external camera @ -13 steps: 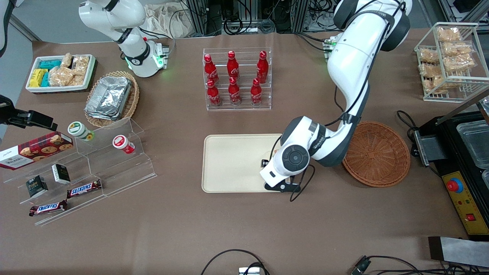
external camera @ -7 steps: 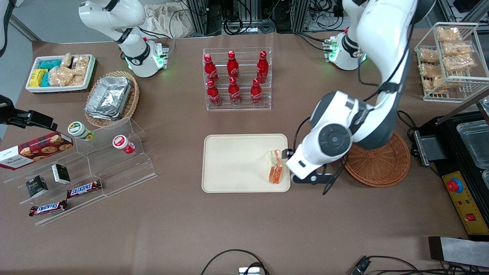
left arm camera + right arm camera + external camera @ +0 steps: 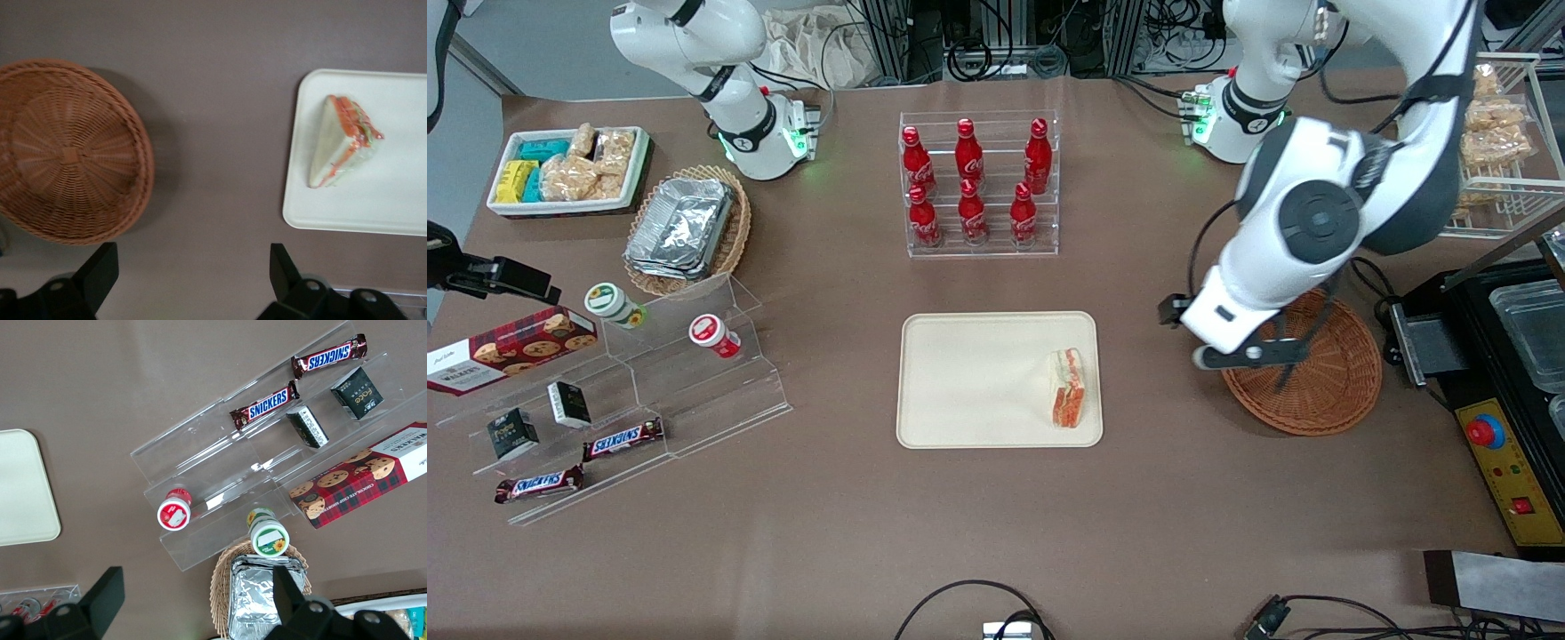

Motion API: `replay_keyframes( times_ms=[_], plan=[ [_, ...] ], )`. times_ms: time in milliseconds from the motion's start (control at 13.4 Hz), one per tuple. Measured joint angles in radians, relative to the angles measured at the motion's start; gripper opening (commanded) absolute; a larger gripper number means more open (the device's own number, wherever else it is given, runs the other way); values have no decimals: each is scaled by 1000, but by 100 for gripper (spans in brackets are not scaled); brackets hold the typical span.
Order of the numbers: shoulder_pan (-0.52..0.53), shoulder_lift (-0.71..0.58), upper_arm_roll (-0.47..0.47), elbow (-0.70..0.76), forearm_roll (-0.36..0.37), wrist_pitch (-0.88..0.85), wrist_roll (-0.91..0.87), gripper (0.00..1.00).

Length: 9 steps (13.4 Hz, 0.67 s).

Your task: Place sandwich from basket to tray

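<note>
The gripper (image 3: 190, 280) hangs high with its jaws spread wide and empty, above bare table between the basket (image 3: 1307, 364) and the tray (image 3: 978, 378). The sandwich (image 3: 1067, 400) lies on the tray's end nearest the jaws, well apart from them.

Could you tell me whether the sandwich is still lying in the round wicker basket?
No, the sandwich lies on the tray, the basket is empty, and the open gripper hangs above the table between them.
</note>
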Motion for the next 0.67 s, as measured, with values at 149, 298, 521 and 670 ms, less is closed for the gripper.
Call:
replay_keyframes(
  times_ms=[149,298,521,670],
  plan=[
    [79,-38,4,-5,0,-34,91,100],
    [160,-56,7,2,0,-94,176,100],
    [259,-47,9,69,0,-138,215,100],
    [315,-16,9,135,-1,-141,228,100]
  ],
)
